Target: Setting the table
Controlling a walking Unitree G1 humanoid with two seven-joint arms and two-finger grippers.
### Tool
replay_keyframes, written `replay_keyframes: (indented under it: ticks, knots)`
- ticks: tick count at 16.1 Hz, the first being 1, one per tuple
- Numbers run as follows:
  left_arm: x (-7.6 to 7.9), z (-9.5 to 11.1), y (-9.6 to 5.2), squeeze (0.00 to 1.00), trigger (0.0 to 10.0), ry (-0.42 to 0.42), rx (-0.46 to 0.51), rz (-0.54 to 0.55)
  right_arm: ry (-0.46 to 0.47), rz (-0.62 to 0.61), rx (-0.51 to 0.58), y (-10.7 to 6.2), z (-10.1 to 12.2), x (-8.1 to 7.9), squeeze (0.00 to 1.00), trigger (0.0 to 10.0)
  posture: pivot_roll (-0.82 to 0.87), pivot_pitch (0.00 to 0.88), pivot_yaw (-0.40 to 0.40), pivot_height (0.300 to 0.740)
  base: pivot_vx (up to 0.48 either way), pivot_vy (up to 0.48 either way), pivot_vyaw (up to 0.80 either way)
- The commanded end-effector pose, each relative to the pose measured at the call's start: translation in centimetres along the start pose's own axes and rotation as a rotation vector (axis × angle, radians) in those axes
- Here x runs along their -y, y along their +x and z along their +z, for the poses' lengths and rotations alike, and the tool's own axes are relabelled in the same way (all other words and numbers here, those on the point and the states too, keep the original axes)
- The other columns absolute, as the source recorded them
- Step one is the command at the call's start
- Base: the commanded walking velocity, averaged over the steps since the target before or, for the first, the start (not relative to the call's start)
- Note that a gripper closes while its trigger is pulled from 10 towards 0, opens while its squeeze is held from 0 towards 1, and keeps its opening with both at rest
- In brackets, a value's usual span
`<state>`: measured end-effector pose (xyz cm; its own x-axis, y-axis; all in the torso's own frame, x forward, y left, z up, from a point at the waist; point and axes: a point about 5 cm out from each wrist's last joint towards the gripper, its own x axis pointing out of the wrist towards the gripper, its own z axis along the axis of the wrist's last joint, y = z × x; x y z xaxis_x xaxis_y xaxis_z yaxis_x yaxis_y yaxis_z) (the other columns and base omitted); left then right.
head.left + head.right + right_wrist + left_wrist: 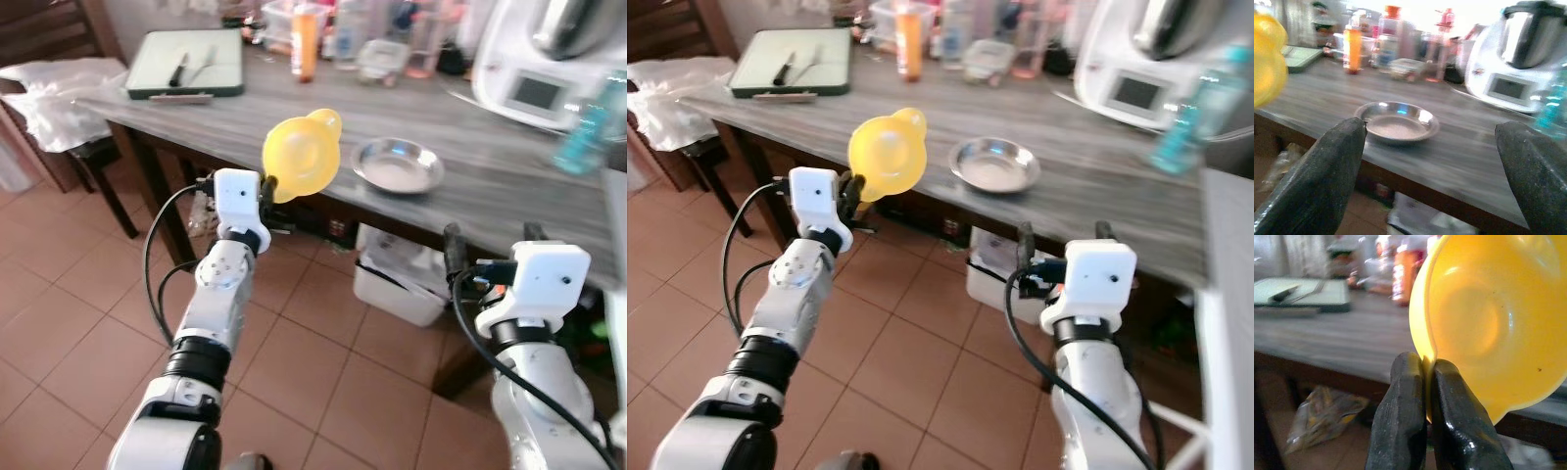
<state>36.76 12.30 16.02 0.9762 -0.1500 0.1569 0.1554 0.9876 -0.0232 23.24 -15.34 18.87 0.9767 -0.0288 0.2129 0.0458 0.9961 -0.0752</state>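
Left gripper (269, 186) holds a yellow plastic bowl (302, 154) up at the table's near edge; right gripper (490, 235) hangs open above the edge.

Head views: the bowl is tilted on its side, pinched by its rim, just beside the grey wooden table (245, 122) and near a steel dish (398, 164) that sits on it. A green tray (186, 64) with cutlery lies at the far left end, an orange bottle (306, 41) and jars stand along the back, and a white kitchen machine (549, 59) is at the right. Left wrist view: both black fingers (1400, 421) are clamped tight on the bowl's rim. Right wrist view: the fingers (1327, 171) stand wide apart, holding nothing, with the steel dish seen between them on the tabletop.
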Motion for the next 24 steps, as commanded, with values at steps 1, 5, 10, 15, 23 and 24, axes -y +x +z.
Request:
replay_keyframes:
  ticks: [1,5,10,15,23,24]
  knots:
    - [0.8,0.4,0.3,0.0,10.0,-0.007,0.015,-0.025,-0.016,-0.023,-0.003,-0.2,0.0,0.7,0.0,10.0,0.02,0.13,-0.03,0.74,0.461,0.0,-0.56]
    - [0.8,0.6,0.4,0.0,10.0,-0.005,0.02,-0.023,-0.013,-0.02,-0.001,-0.2,0.0,0.7,0.0,10.0,0.02,0.132,-0.029,0.74,0.46,0.0,-0.14]
    - [0.7,0.8,0.6,0.0,10.0,-0.004,0.021,-0.023,-0.013,-0.024,0.002,-0.2,0.1,0.6,0.0,10.0,0.02,0.132,-0.025,0.74,0.46,0.0,0.0]
    - [0.9,0.7,0.6,0.0,10.0,-0.007,0.011,-0.032,-0.008,-0.024,-0.001,-0.3,0.0,0.6,0.0,10.0,0.02,0.133,-0.025,0.74,0.329,0.0,-0.08]
    - [1.1,1.6,1.2,0.0,10.0,-0.019,0.021,-0.056,-0.015,-0.02,0.003,-0.3,0.2,0.6,0.0,10.0,0.01,0.135,-0.027,0.74,0.0,0.0,-0.11]
    - [0.9,1.7,1.4,0.0,10.0,-0.022,0.009,-0.056,-0.016,-0.02,0.003,-0.4,0.2,0.6,0.0,10.0,0.01,0.135,-0.028,0.74,0.0,0.0,0.0]
